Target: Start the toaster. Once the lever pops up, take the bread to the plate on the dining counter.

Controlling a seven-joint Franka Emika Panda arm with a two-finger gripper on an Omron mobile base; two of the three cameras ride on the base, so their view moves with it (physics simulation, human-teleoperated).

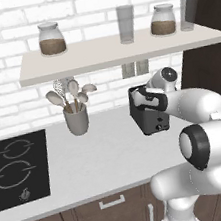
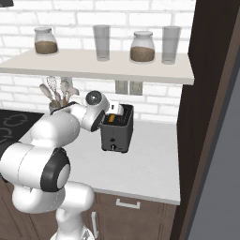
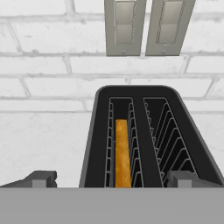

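Hovering above toaster point(image 3: 144, 140), hand point(image 3: 111, 178) spread wide, straddling the bread point(image 3: 123, 153) slot, likely for a grab.

The toaster point(image 1: 149, 111) has a dark grey shell, smooth with a dull sheen, and thin metal wire guards line its slots; the bread point(image 3: 123, 155) in the left slot shows a golden-brown, slightly grainy edge; the surface point(image 1: 99, 155) under it is pale, smooth and matt; the hob point(image 1: 18, 170) is glossy black glass; the wall point(image 1: 12, 82) is white painted brick, rough-jointed; the jars point(image 2: 142, 47) and tumblers point(image 2: 101, 42) on the shelf point(image 2: 103, 68) look like clear glass; the utensil pot point(image 1: 77, 120) seems matt grey ceramic; the cabinet fronts point(image 2: 136, 218) are dark brown wood; the end effector point(image 3: 111, 179) has matt grey fingertips point(image 3: 41, 179).
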